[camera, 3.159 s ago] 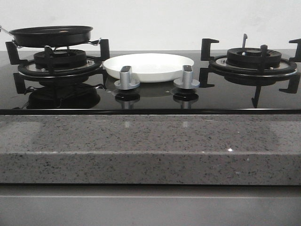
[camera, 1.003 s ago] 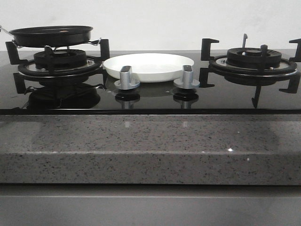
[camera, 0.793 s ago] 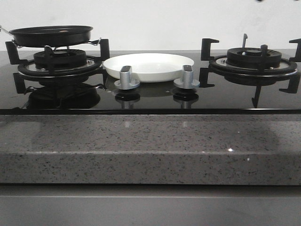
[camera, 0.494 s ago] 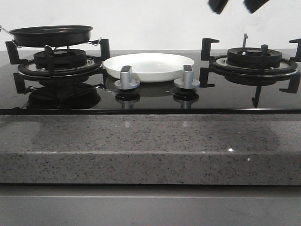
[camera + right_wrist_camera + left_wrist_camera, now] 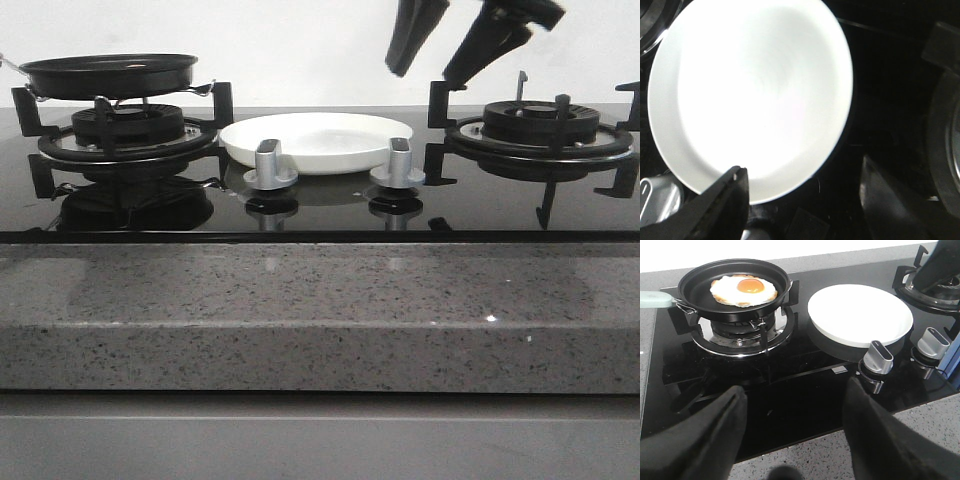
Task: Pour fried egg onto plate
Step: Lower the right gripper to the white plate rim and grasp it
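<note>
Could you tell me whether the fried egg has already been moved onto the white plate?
No, the fried egg lies in the black frying pan on the burner, while the plate beside it holds nothing.

Plain white wall (image 5: 300,40) — speckled grey stone counter (image 5: 320,310), glossy black hob (image 5: 330,205).

White plate (image 5: 860,315), black pan (image 5: 735,287), orange-yolked fried egg (image 5: 744,290).
</note>
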`<state>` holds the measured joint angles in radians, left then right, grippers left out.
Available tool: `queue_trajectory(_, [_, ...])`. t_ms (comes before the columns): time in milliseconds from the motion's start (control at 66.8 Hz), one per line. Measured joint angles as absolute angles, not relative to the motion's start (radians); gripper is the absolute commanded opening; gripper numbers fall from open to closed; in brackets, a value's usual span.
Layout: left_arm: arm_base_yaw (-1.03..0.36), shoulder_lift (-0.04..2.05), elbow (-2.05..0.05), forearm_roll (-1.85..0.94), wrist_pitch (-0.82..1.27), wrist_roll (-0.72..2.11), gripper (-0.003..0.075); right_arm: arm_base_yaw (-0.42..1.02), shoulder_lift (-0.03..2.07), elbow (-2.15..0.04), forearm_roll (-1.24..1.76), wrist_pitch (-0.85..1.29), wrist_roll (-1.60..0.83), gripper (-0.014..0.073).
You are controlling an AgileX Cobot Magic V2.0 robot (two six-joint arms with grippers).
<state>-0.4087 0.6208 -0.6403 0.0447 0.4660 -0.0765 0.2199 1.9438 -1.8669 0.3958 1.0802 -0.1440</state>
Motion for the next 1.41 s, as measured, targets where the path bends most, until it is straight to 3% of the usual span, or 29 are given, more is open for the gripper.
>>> queue_trajectory(524, [-0.409, 0.621, -0.64, 0.045, 0.481, -0.077, 0.0428, 0.216, 2.182, -2.141, 0.355, 1.233, -0.144, 0.0465])
queue_trajectory(1048, [-0.409, 0.621, -0.64, 0.045, 0.491, -0.077, 0.0428, 0.182, 2.22, -2.16, 0.393, 1.234, -0.149, 0.0458])
queue_trajectory(1123, [-0.409, 0.621, -0.64, 0.045, 0.491, -0.077, 0.0428, 0.182, 2.222, -2.16, 0.404, 1.234, -0.154, 0.0393])
queue_trajectory(1257, [-0.409, 0.621, -0.64, 0.045, 0.491, -0.077, 0.0428, 0.182, 2.227, -2.16, 0.407, 1.234, -0.155, 0.0186])
queue_trajectory(1407, [-0.409, 0.621, -0.64, 0.045, 0.493, -0.077, 0.0428, 0.182, 2.232, -2.16, 0.409, 1.234, -0.162, 0.0072])
